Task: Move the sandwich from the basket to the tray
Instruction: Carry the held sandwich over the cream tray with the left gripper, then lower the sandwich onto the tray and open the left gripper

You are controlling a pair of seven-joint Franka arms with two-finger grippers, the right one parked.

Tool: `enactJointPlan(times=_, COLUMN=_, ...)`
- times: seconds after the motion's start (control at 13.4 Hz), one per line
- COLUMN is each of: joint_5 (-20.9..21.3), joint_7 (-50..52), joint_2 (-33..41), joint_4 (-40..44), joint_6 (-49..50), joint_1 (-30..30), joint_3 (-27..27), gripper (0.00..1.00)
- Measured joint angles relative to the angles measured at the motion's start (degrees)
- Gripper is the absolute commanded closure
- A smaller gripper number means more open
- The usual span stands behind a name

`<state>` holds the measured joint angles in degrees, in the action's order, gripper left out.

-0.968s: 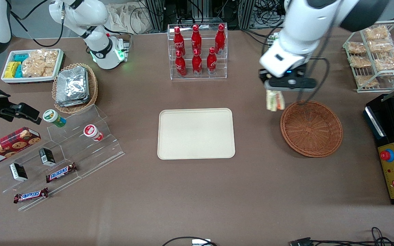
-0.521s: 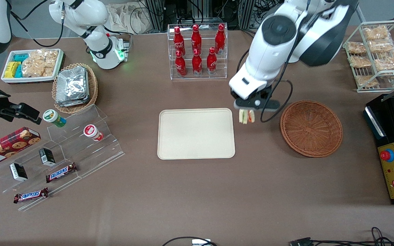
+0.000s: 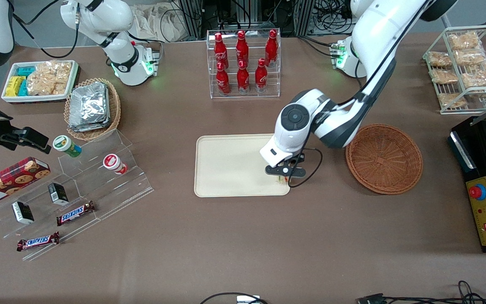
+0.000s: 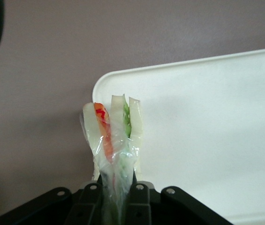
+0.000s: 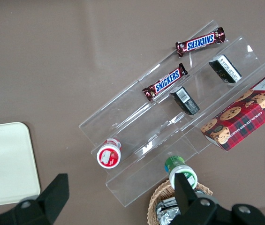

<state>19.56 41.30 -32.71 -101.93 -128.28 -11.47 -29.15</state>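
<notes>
My left gripper (image 3: 284, 176) hangs low over the corner of the cream tray (image 3: 226, 164) that lies nearest the basket and the front camera. It is shut on the clear-wrapped sandwich (image 4: 112, 136), whose white bread with a red and a green filling stripe sticks out between the fingers (image 4: 139, 201) over the tray's rounded corner (image 4: 193, 122). In the front view only a sliver of the sandwich (image 3: 282, 179) shows under the hand. The reddish-brown wicker basket (image 3: 384, 158) stands beside the tray toward the working arm's end, with nothing in it.
A clear rack of red cola bottles (image 3: 243, 63) stands farther from the front camera than the tray. A wire rack of bagged snacks (image 3: 464, 67) and a black control box (image 3: 485, 202) lie at the working arm's end. Acrylic steps with candy bars (image 3: 74, 190) lie toward the parked arm's end.
The gripper carried the sandwich away from the basket's rim, past the tray's edge, and came down low over the tray's corner nearest the front camera. It stays shut on the sandwich.
</notes>
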Motion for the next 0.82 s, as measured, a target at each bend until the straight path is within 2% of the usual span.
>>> enactJointPlan(times=0.15, joint_5=1.86, joint_7=1.86, joint_2=-3.11, joint_4=0.04, joint_6=-3.21, joint_1=-0.32, joint_3=-0.04, gripper=0.9)
enactJointPlan(times=0.37, joint_5=2.03, joint_7=3.74, joint_2=-5.21, joint_4=0.1, joint_6=-5.81, joint_1=-0.36, joint_3=-0.11, gripper=0.89)
enactJointPlan(times=0.45, joint_5=2.04, joint_7=4.72, joint_2=-5.58, joint_4=0.11, joint_6=-6.47, joint_1=-0.36, joint_3=-0.16, gripper=0.8)
enactJointPlan(times=0.52, joint_5=2.05, joint_7=5.64, joint_2=-6.01, joint_4=0.11, joint_6=-7.2, joint_1=-0.36, joint_3=-0.23, gripper=0.23)
enactJointPlan(times=0.6, joint_5=2.05, joint_7=6.51, joint_2=-6.4, joint_4=0.12, joint_6=-7.68, joint_1=-0.37, joint_3=-0.3, gripper=0.0)
enactJointPlan(times=0.82, joint_5=2.08, joint_7=8.63, joint_2=-6.92, joint_4=0.21, joint_6=-8.07, joint_1=-0.36, joint_3=-0.47, gripper=0.0)
